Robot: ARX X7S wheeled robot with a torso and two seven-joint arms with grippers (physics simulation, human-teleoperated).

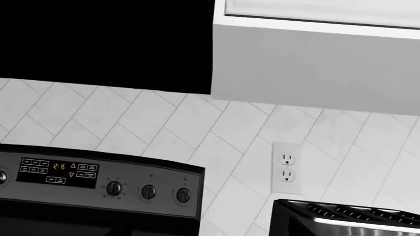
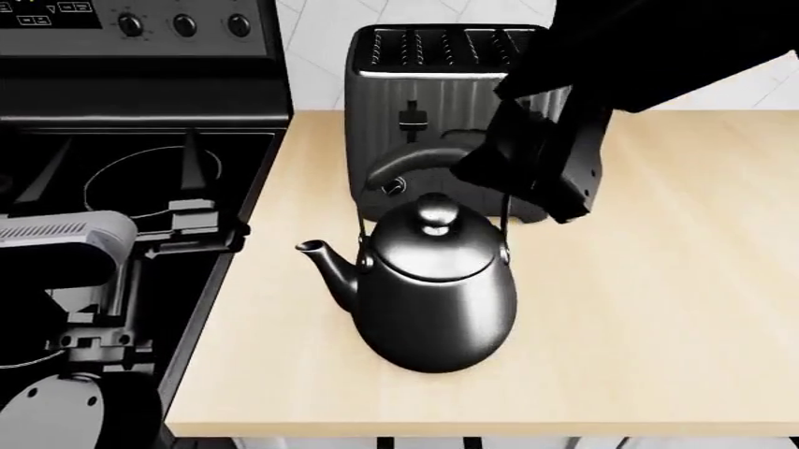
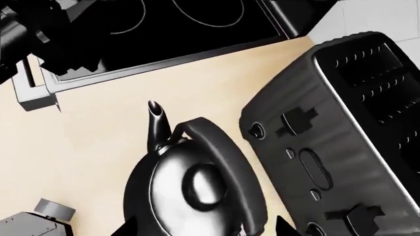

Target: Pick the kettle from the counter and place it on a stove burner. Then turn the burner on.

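The dark-chrome kettle (image 2: 431,290) stands upright on the beige counter (image 2: 661,309), spout toward the stove. My right gripper (image 2: 530,178) hovers above and just behind its arched handle (image 2: 418,157). In the right wrist view the kettle (image 3: 190,191) lies below the gripper (image 3: 203,231), whose two fingertips (image 3: 125,228) stand wide apart on either side of the body, open and not touching. My left gripper (image 2: 119,173) is open and empty over the black cooktop, above a white burner ring (image 2: 90,187). Burner rings also show in the right wrist view (image 3: 217,23).
A ribbed black toaster (image 2: 437,94) stands right behind the kettle, close to my right gripper; it also shows in the right wrist view (image 3: 341,128). The stove's control panel with knobs (image 1: 148,191) is at the back. A wall outlet (image 1: 286,167) sits on the tiled wall.
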